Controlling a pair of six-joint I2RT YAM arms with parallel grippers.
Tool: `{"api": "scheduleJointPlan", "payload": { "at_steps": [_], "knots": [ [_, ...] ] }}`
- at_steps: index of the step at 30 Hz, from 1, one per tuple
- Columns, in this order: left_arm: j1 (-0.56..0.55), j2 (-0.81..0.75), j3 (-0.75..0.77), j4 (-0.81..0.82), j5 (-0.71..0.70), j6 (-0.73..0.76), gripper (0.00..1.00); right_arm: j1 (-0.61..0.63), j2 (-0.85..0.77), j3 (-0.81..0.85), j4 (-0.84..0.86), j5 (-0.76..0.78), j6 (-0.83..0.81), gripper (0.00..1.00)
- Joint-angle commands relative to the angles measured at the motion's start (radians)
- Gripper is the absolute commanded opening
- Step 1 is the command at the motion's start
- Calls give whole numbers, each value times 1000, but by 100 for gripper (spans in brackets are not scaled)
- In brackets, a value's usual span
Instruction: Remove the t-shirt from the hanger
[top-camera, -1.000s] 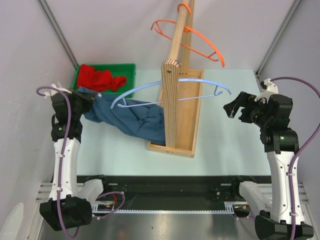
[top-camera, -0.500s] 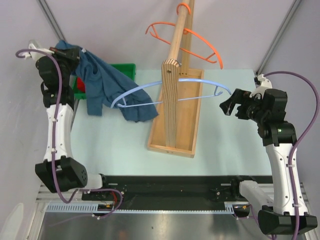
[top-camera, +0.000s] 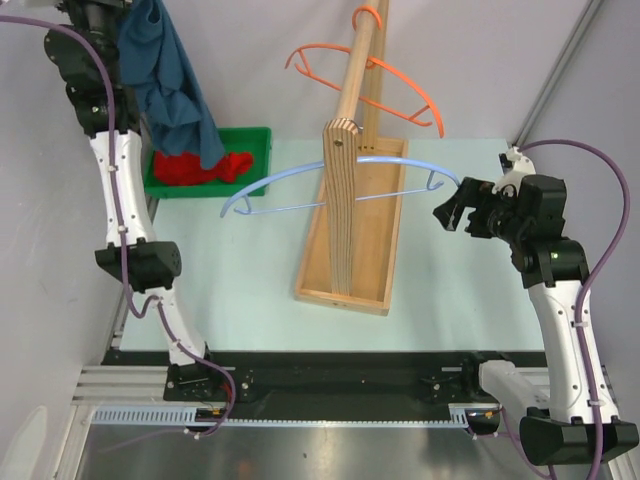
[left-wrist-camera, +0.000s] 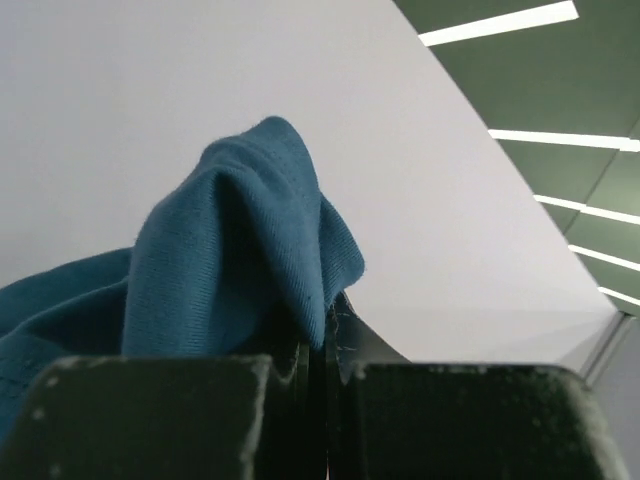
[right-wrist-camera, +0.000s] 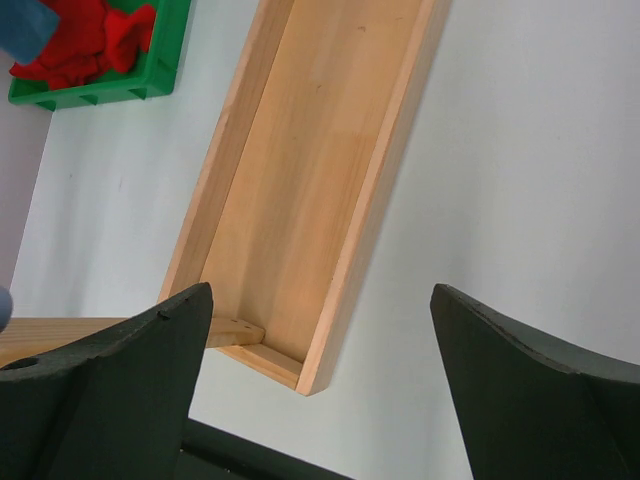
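Note:
My left gripper (top-camera: 128, 12) is raised high at the top left and shut on the blue t-shirt (top-camera: 172, 85), which hangs down from it above the green bin. In the left wrist view the shirt's fabric (left-wrist-camera: 230, 270) is bunched between the closed jaws of the left gripper (left-wrist-camera: 322, 345). The light blue hanger (top-camera: 340, 178) is bare and rests on the wooden rack (top-camera: 345, 170). My right gripper (top-camera: 447, 212) is open and empty just right of the hanger's right end. The right wrist view shows its open fingers (right-wrist-camera: 110, 370) above the rack's base tray (right-wrist-camera: 310, 180).
A green bin (top-camera: 255, 142) holding a red garment (top-camera: 200, 168) stands at the back left. An orange hanger (top-camera: 370, 80) hangs higher on the rack's pole. Grey walls close in on the left and the right.
My left arm has swung up and back, lifting the blue t-shirt off the table until it hangs free over the bin. The right gripper has edged slightly left.

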Motion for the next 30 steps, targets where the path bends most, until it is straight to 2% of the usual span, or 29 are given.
{"api": "scheduleJointPlan", "payload": {
  "at_steps": [1,4,6,8,9,12,16,18,23,26,28,30],
  "knots": [
    [-21,3,-75,180,40,-111,0,8,-15,28,14,10,-11,95],
    [-53,-26,-217,147,80,-30,0,7,-32,30,1,24,-18,95],
    [-56,-35,-265,85,112,-36,0,8,-44,27,-7,24,-18,95],
    [-65,-75,-430,105,126,-49,0,8,-53,22,-4,25,-11,95],
    [-71,-95,-551,100,94,-45,0,10,-58,13,-2,22,-8,95],
    [-88,-164,-691,61,42,-2,0,8,-67,2,1,13,-3,95],
    [-94,-177,-731,-96,19,30,0,8,-85,-24,-1,13,-2,95],
    [-94,-198,-830,-70,19,52,0,8,-90,-36,-1,12,1,95],
    [-117,-302,-964,-49,-10,133,0,8,-90,-68,4,8,0,95],
    [-172,-382,-1091,-13,-116,245,0,10,-88,-84,14,5,5,95],
    [-173,-407,-1173,-15,-144,247,0,10,-88,-89,19,-1,6,95],
    [-174,-430,-1263,-7,-256,199,0,13,-85,-95,19,1,8,95]
  ]
}}
